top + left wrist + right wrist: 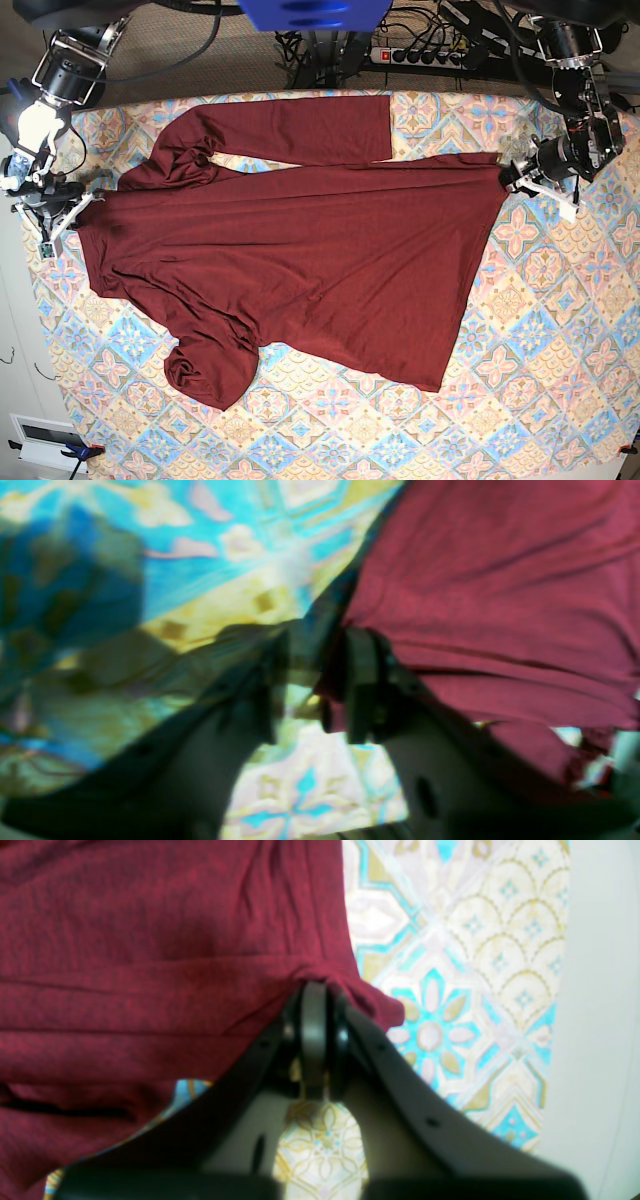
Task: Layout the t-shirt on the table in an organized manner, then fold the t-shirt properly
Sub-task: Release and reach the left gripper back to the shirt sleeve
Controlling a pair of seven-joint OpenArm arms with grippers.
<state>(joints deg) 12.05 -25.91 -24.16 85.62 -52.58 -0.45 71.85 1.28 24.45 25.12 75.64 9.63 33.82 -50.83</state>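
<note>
T-shirt (300,240) fabric, dark maroon, lies spread across the patterned desk (520,400), stretched between the two hands. Nearest the front edge, one sleeve (205,370) curls into a rounded bunch, and the hem side runs down to a corner just right of the desk's middle. The body lies mostly flat, with long shallow wrinkles running across it.

At the base view's left edge, the right hand (82,200) is pressed together on a corner of the shirt; its wrist view shows the fingers (313,1035) closed tight on a small gathered tuck of cloth, bare desk just to one side. At the base view's right, the left hand (512,172) sits at the shirt's pulled-out corner. Its wrist view is blurred: the fingers (362,680) stand partly apart, one of them against the cloth edge, and I cannot tell whether any fabric is pinched between them.

Farther back, the other sleeve (300,130) lies flat along the desk's far edge. Beyond it, cables and a power strip (420,55) sit behind the desk.
</note>
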